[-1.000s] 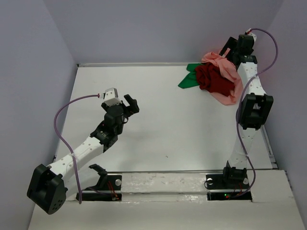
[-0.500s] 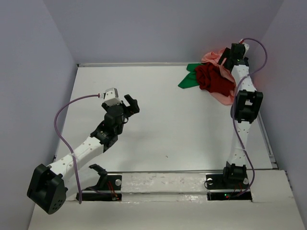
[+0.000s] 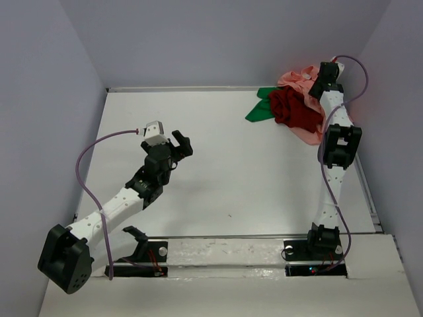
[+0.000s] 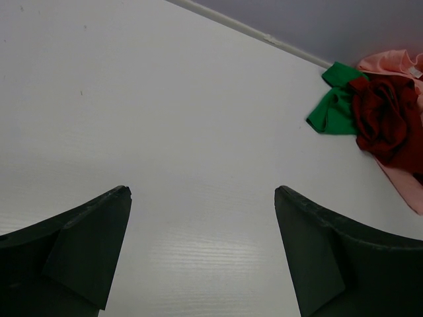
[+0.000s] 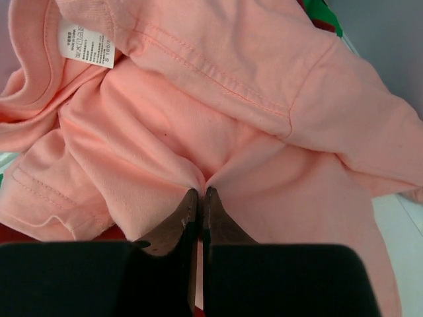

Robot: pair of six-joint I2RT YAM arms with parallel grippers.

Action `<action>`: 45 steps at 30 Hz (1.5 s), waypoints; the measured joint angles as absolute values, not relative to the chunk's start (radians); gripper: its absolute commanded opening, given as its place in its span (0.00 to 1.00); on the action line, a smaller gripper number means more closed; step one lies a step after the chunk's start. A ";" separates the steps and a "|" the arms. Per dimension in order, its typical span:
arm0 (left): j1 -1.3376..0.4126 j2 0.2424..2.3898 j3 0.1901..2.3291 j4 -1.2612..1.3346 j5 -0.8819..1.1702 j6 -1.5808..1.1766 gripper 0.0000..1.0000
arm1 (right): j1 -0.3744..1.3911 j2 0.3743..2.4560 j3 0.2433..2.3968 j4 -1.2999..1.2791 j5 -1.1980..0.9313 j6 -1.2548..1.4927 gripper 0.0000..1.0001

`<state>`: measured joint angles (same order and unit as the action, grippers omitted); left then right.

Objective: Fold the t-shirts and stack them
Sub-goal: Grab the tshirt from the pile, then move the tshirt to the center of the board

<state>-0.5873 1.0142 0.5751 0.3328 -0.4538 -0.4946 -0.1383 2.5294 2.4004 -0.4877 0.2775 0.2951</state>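
Three t-shirts lie crumpled in a heap at the table's far right corner. The salmon-pink shirt is at the back and right of the pile, the dark red shirt sits in the middle, and the bright green shirt pokes out to the left. My right gripper is shut on a pinched fold of the salmon-pink shirt, its neck label showing at upper left. My left gripper hangs open over bare table at mid-left, far from the heap.
The white table is boxed in by grey walls at the back and both sides. A raised lip runs along the far edge. Both arm bases stand at the near edge.
My right gripper came down onto the salmon-pink shirt and closed on a fold of it. The left arm stayed put.
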 measured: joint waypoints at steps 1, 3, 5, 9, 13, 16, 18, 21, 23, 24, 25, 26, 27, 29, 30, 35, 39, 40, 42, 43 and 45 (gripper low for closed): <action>-0.587 1.014 0.575 0.333 -0.453 -0.495 0.99 | -0.138 2.529 2.400 -0.488 0.271 0.295 0.00; -0.587 1.016 0.575 0.333 -0.452 -0.495 0.99 | -0.138 2.529 2.400 -0.489 0.235 0.298 0.00; -0.587 1.019 0.575 0.333 -0.451 -0.495 0.99 | -0.138 2.529 2.403 -0.493 0.189 0.304 0.00; -0.587 1.024 0.575 0.333 -0.450 -0.495 0.99 | -0.144 2.516 2.427 -0.529 0.023 0.322 0.00; -0.587 1.024 0.575 0.333 -0.448 -0.495 0.99 | -0.137 2.443 2.420 -0.565 -0.210 0.359 0.00; -0.587 1.024 0.575 0.333 -0.448 -0.495 0.99 | -0.089 2.339 2.411 -0.608 -0.356 0.358 0.00; -0.587 1.024 0.575 0.333 -0.448 -0.495 0.99 | -0.035 2.270 2.413 -0.633 -0.442 0.352 0.00; -0.587 1.024 0.575 0.333 -0.448 -0.495 0.99 | 0.067 2.168 2.447 -0.674 -0.574 0.357 0.00; -0.587 1.024 0.575 0.333 -0.449 -0.495 0.99 | 0.125 2.106 2.469 -0.692 -0.657 0.373 0.00; -0.587 1.024 0.575 0.333 -0.449 -0.495 0.99 | 0.144 2.070 2.481 -0.699 -0.698 0.387 0.00; -0.587 1.024 0.575 0.333 -0.449 -0.495 0.99 | 0.157 2.021 2.496 -0.704 -0.748 0.405 0.00; -0.587 1.023 0.575 0.333 -0.449 -0.494 0.99 | 0.159 1.978 2.507 -0.704 -0.785 0.423 0.00; -0.587 1.023 0.575 0.333 -0.449 -0.495 0.99 | 0.155 1.937 2.518 -0.701 -0.812 0.434 0.00; -0.587 1.023 0.575 0.333 -0.449 -0.494 0.99 | 0.131 1.837 2.535 -0.691 -0.874 0.475 0.00; -0.587 1.023 0.575 0.333 -0.450 -0.494 0.99 | 0.125 1.805 2.539 -0.686 -0.894 0.490 0.00; -0.587 1.004 0.574 0.333 -0.461 -0.494 0.99 | 0.104 1.584 2.509 -0.590 -0.996 0.568 0.00; -0.587 0.967 0.562 0.332 -0.481 -0.494 0.99 | 0.112 1.443 2.299 -0.535 -1.056 0.582 0.00; -0.587 0.962 0.561 0.333 -0.484 -0.494 0.99 | 0.112 1.429 2.257 -0.527 -1.060 0.580 0.00; -0.587 0.948 0.556 0.333 -0.492 -0.494 0.99 | 0.112 1.423 2.159 -0.524 -1.065 0.573 0.00; -0.587 0.944 0.554 0.332 -0.496 -0.494 0.99 | 0.112 1.432 2.107 -0.521 -1.065 0.564 0.00; -0.587 0.943 0.553 0.333 -0.503 -0.494 0.99 | 0.112 1.459 2.014 -0.528 -1.058 0.549 0.00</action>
